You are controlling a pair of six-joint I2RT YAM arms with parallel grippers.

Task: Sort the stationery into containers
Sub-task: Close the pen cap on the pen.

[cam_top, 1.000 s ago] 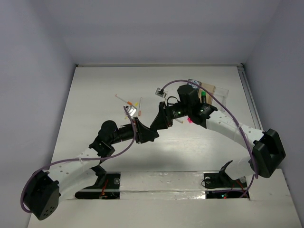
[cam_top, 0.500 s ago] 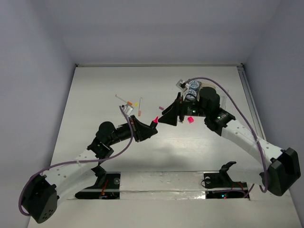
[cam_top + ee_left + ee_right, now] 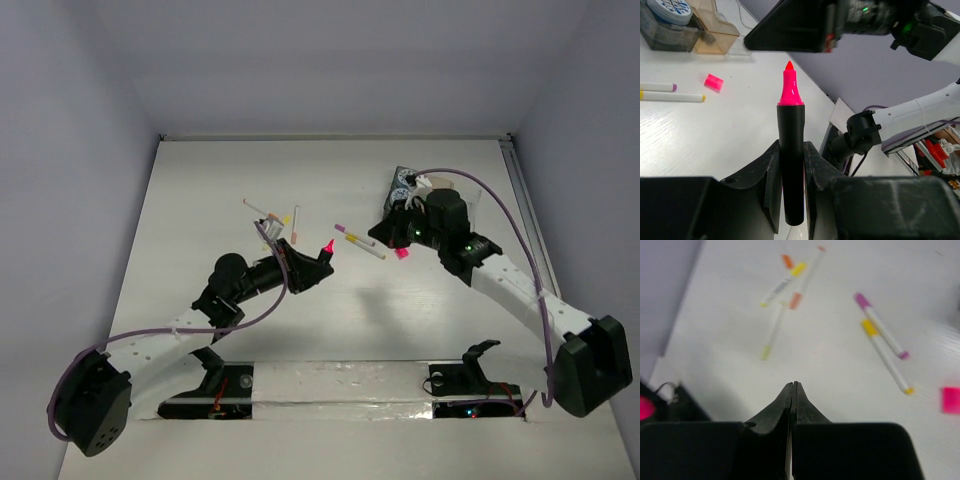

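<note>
tray (image 3: 720,35): canister (image 3: 667,9) in dark section | left pincer (image 3: 791,152): clamps pink-tipped marker (image 3: 790,120) | right pincer (image 3: 791,387): closed, empty

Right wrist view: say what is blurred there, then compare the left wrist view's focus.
Right wrist view: the scattered pens are soft and smeared, and the shut fingers are dark. Left wrist view: the pink-tipped marker is crisp.
</note>
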